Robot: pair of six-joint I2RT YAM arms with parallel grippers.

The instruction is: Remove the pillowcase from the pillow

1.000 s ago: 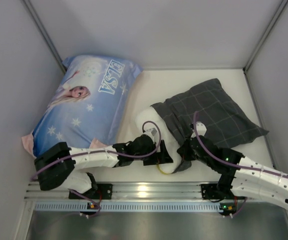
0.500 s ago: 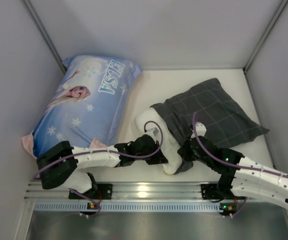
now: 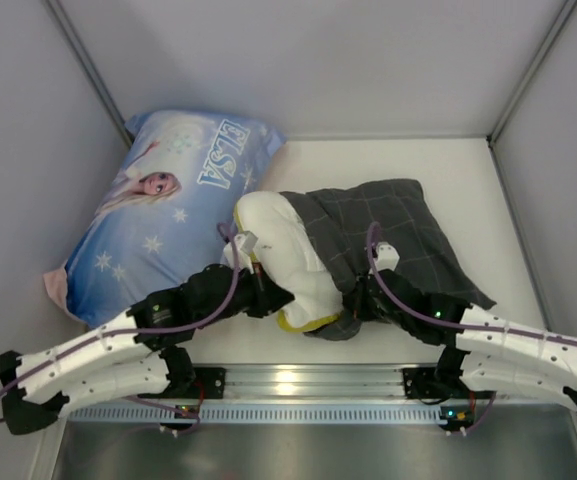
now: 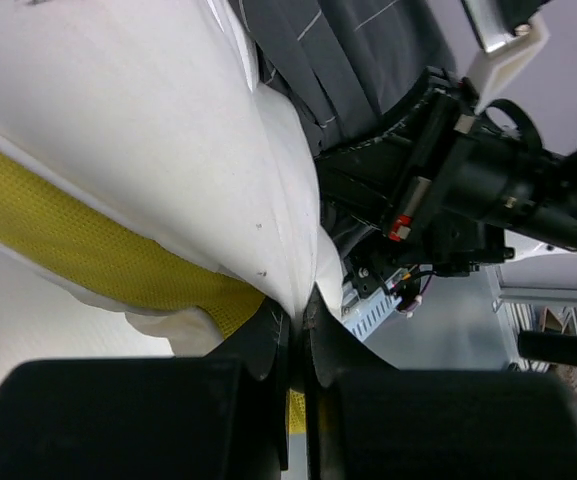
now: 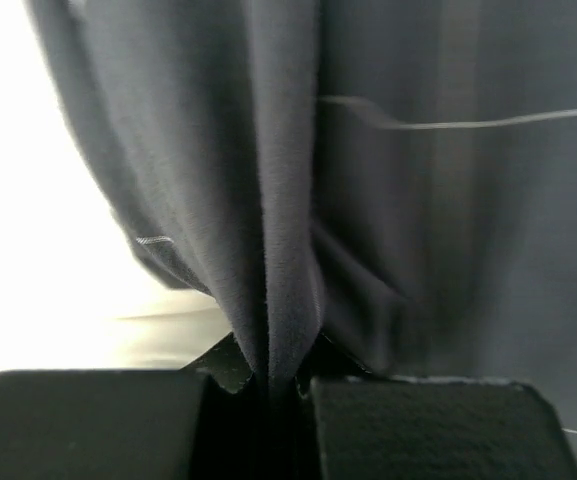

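The left gripper (image 4: 293, 345) has its jaws pressed together on a thin fold of the pillow (image 3: 278, 255), right where the white cover meets the yellow piping (image 4: 98, 255). From this pinch the bare, plump end of the pillow swells up and away in front of the jaws.

The right gripper (image 5: 268, 385) is likewise clamped, pinching a bunched ridge of the pillowcase (image 3: 388, 230). The dark checked cloth rises straight out of its jaws and fills nearly its whole wrist view.

The overhead view shows the two pinches close together, with the near corner of the pillow between them. The long axis of the bundle runs sideways across the table (image 3: 468, 170): the uncovered white end lies on the left gripper's side and the covered bulk stretches away beyond the right gripper. Each arm is therefore nearer the piece it holds. The coming move looks to depend on drawing the two pinches apart along that axis, so the case slides off toward the right.

How much of the pillow sits inside the case is hidden. Whether the right jaws catch cloth alone or some pillow beneath cannot be told. Only the right fingertips are buried in folds from above. The ELSA pillow (image 3: 168, 200) lies just beside the white end, on the side away from the right gripper.
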